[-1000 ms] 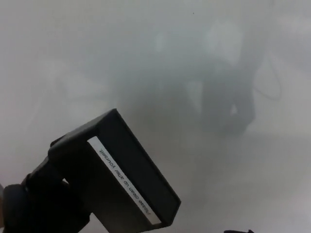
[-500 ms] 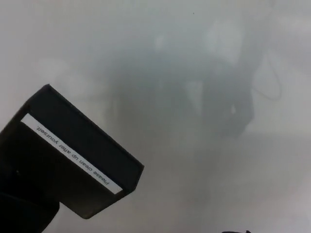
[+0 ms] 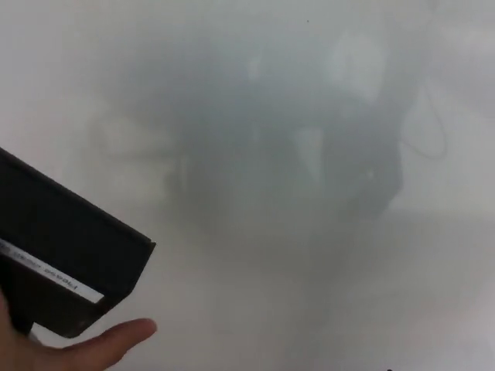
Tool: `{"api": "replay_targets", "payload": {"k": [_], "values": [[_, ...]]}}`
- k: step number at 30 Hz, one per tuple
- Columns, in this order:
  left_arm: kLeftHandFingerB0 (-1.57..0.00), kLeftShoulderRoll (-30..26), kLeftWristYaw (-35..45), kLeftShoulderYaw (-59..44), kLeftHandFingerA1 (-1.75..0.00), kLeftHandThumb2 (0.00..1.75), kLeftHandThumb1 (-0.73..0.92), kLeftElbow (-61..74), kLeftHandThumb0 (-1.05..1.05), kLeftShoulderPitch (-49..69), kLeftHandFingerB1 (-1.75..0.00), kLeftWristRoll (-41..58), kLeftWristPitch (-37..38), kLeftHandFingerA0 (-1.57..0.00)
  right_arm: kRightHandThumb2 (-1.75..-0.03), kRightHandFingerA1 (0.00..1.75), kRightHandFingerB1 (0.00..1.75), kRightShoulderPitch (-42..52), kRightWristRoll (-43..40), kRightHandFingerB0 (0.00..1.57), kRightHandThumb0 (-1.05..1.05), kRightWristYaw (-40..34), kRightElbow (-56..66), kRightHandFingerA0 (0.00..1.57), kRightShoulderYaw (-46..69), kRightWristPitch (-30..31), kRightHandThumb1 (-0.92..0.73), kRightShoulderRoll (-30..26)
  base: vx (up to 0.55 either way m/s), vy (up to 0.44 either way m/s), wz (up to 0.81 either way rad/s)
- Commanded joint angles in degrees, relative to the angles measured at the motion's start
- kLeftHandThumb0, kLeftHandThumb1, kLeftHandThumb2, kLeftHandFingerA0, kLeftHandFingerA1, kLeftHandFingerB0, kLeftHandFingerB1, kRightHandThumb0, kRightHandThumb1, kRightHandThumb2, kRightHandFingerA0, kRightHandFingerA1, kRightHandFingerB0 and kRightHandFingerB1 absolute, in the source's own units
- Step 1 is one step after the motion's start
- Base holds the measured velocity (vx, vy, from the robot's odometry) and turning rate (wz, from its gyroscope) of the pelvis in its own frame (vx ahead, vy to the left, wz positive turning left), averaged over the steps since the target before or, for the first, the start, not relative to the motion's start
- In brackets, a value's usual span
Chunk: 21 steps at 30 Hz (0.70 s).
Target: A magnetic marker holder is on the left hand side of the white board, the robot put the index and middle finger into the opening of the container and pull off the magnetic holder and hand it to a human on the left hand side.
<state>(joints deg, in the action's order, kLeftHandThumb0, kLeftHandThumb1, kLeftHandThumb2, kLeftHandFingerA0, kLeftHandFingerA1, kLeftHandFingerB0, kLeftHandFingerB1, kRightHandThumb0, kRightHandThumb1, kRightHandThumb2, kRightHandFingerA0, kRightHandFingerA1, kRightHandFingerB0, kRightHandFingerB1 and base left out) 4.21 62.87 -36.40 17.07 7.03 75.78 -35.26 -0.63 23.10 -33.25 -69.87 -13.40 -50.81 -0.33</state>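
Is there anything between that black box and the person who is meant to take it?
Nothing visible is in the way. The black marker holder sits at the picture's left edge, and a person's hand is already right under its lower corner, a finger reaching out beneath it. Behind them is only the bare whiteboard. Neither robot hand shows.

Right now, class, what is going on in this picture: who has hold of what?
A black magnetic marker holder with a white label strip sits at the left edge of the head view, in front of the whiteboard. A person's hand is under it, a finger reaching along its lower edge, so the handover appears to be under way. Neither robot hand shows in the picture, so I cannot tell whether the robot has let go.
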Motion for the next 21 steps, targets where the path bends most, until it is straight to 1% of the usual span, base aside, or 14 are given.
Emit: {"api": "replay_targets", "payload": {"k": [1, 3, 4, 7, 8, 9, 10, 11, 13, 15, 17, 18, 19, 21], "values": [[-0.38, -2.6, -0.8, -1.5, -0.44, 0.85, 0.91, -0.4, -0.83, -1.6, -0.37, 15.3, -1.3, -0.56, -0.59, 0.70, 0.59, 0.5, 1.5, 0.62, -0.47, -0.4, -0.5, 0.89, -0.7, 2.2, -0.64, -2.0, 0.00, 0.000, 0.00], [-0.40, -2.4, -1.5, -1.5, -0.44, 0.84, 0.92, -0.3, -0.80, -1.1, -0.38, 15.4, -0.9, -0.58, -0.59, 0.71, 0.60, 0.4, 1.7, 0.63, -0.46, -0.9, -0.5, 0.90, -0.9, 2.0, -0.63, -2.1, 0.00, 0.000, 0.00], [-0.37, -2.4, -1.3, -1.4, -0.43, 0.83, 0.92, -0.5, -0.83, -1.3, -0.36, 15.4, -0.8, -0.57, -0.59, 0.72, 0.61, 0.3, 1.7, 0.63, -0.46, -0.8, -0.5, 0.90, -0.9, 2.0, -0.64, -2.0, 0.00, 0.000, 0.00], [-0.38, -2.6, -1.0, -1.0, -0.44, 0.88, 0.92, -1.0, -0.89, -1.6, -0.37, 15.4, -0.8, -0.57, -0.59, 0.73, 0.61, 0.3, 1.7, 0.63, -0.46, -0.9, -0.4, 0.90, -0.9, 2.1, -0.64, -2.0, 0.00, 0.000, 0.00], [-0.33, -2.9, -1.1, -0.7, -0.56, 1.19, 0.83, -1.0, -0.77, -1.5, -0.46, 15.5, -1.1, -0.54, -0.59, 0.74, 0.61, 0.2, 1.7, 0.63, -0.47, -0.9, -0.4, 0.90, -0.9, 2.1, -0.64, -2.0, 0.00, 0.000, 0.00], [-0.33, -3.1, -1.2, -0.5, -0.56, 1.19, 0.83, -1.0, -0.77, -1.4, -0.46, 15.7, -1.2, -0.54, -0.59, 0.74, 0.61, 0.2, 1.7, 0.63, -0.47, -0.9, -0.4, 0.90, -0.9, 2.1, -0.64, -2.0, 0.00, 0.000, 0.00], [-0.39, -2.6, -2.7, -0.5, -0.45, 0.86, 0.92, -0.3, -0.84, -1.1, -0.37, 15.9, -0.3, -0.62, -0.59, 0.74, 0.61, -0.1, 2.0, 0.63, -0.47, -1.2, -0.3, 0.90, -1.1, 2.5, -0.64, -2.0, 0.00, 0.000, 0.00], [-0.38, -2.5, -3.2, -0.2, -0.46, 0.85, 0.92, -0.1, -0.85, -1.0, -0.36, 16.2, -0.1, -0.67, -0.59, 0.74, 0.62, -0.2, 2.3, 0.63, -0.47, -1.5, -0.3, 0.90, -1.3, 2.7, -0.65, -2.1, 0.00, 0.000, 0.00], [-0.38, -2.9, -3.2, 0.3, -0.46, 0.85, 0.92, -0.2, -0.85, -0.8, -0.36, 16.7, -0.3, -0.67, -0.59, 0.74, 0.62, -0.3, 2.5, 0.63, -0.47, -1.7, -0.2, 0.90, -1.6, 2.7, -0.65, -2.2, 0.00, 0.000, 0.00], [-0.38, -3.3, -3.0, 0.4, -0.46, 0.86, 0.92, -0.4, -0.87, -0.8, -0.37, 16.6, 0.1, -0.64, -0.59, 0.73, 0.62, -0.2, 2.6, 0.63, -0.46, -1.9, -0.1, 0.90, -1.7, 2.8, -0.64, -2.3, 0.00, 0.000, 0.00], [-0.39, -3.9, -3.2, 0.7, -0.43, 0.84, 0.92, -0.4, -0.82, -0.8, -0.36, 16.7, 0.1, -0.61, -0.59, 0.73, 0.62, -0.3, 1.8, 0.64, -0.46, -1.1, 0.0, 0.90, -1.3, 2.8, -0.63, -2.0, 0.00, 0.000, 0.00], [-0.36, -3.9, -3.1, 0.8, -0.55, 1.17, 0.83, -0.4, -0.80, -0.7, -0.48, 16.6, 0.4, -0.53, -0.59, 0.72, 0.62, -0.3, 2.1, 0.63, -0.45, -1.4, 0.0, 0.91, -1.5, 2.8, -0.64, -2.1, 0.00, 0.000, 0.00], [-0.36, -3.8, -3.0, 0.9, -0.55, 1.17, 0.83, -0.3, -0.80, -0.7, -0.48, 16.5, 0.8, -0.53, -0.59, 0.72, 0.62, -0.3, 2.6, 0.63, -0.45, -2.0, 0.1, 0.91, -1.7, 2.8, -0.64, -2.3, 0.00, 0.000, 0.00], [-0.29, -3.8, -2.5, 1.4, -0.55, 1.15, 0.80, -1.1, -0.77, -0.9, -0.45, 17.1, 0.5, -0.48, -0.59, 0.72, 0.62, -0.3, 2.7, 0.64, -0.46, -2.2, 0.1, 0.91, -1.7, 2.7, -0.63, -2.4, 0.00, 0.000, 0.00]]}}
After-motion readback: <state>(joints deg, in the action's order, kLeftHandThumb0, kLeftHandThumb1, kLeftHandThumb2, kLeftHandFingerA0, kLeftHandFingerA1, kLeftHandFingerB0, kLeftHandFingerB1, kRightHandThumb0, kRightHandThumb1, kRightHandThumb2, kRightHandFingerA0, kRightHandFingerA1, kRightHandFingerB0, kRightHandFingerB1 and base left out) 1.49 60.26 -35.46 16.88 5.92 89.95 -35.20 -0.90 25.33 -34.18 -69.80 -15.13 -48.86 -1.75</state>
